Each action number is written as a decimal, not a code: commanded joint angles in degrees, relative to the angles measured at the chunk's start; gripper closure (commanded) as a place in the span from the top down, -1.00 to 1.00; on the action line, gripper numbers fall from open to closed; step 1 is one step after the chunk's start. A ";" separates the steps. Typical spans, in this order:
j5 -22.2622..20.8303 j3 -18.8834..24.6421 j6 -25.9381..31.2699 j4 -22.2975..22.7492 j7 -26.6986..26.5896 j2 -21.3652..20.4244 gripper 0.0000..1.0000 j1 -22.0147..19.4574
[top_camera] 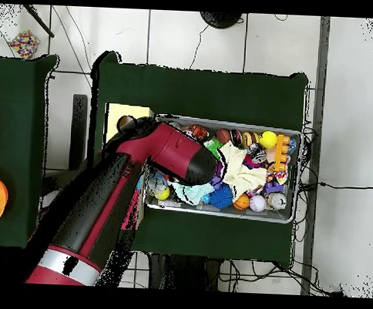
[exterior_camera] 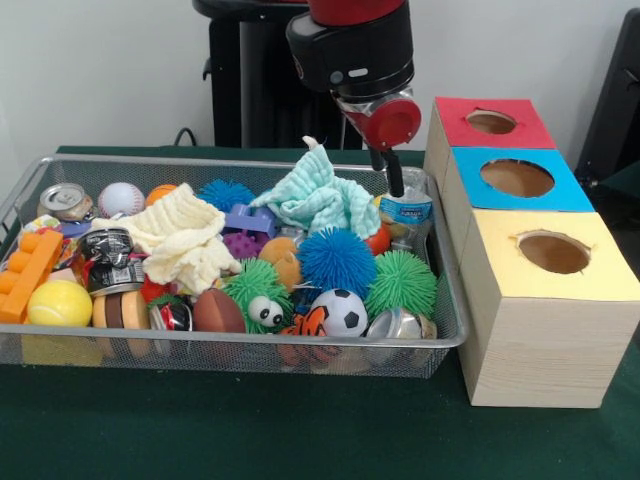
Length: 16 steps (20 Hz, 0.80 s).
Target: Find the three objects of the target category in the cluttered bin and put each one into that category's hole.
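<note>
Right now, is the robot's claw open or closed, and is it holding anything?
Gripper: above the bin, over a plastic bottle; whether it is open, closed or gripping cannot be told.

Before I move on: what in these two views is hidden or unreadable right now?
- End effector: front view shows one dark tip pointing down over the crumpled bottle; open or shut is unreadable. Overhead, the arm covers it.
- Red-topped box and its hole: clear in the front view; overhead, the arm hides most of them, and only bits of the red and blue tops show beside the yellow-topped box.
- Bin contents: the cloths and the upper toys cover whatever lies beneath, in both views.
</note>
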 commanded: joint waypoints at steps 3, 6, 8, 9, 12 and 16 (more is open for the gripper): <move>1.93 9.34 -3.45 1.40 3.57 2.67 1.00 -2.49; 2.62 10.26 -3.23 1.39 2.46 2.67 1.00 -3.33; 3.33 11.09 -4.10 1.74 1.87 1.89 1.00 -3.88; 3.53 11.33 -4.29 1.88 1.76 1.62 1.00 -4.00; 3.91 12.10 -4.70 2.17 1.12 1.20 1.00 -4.46; 4.31 13.25 -5.53 2.52 0.48 0.57 1.00 -5.13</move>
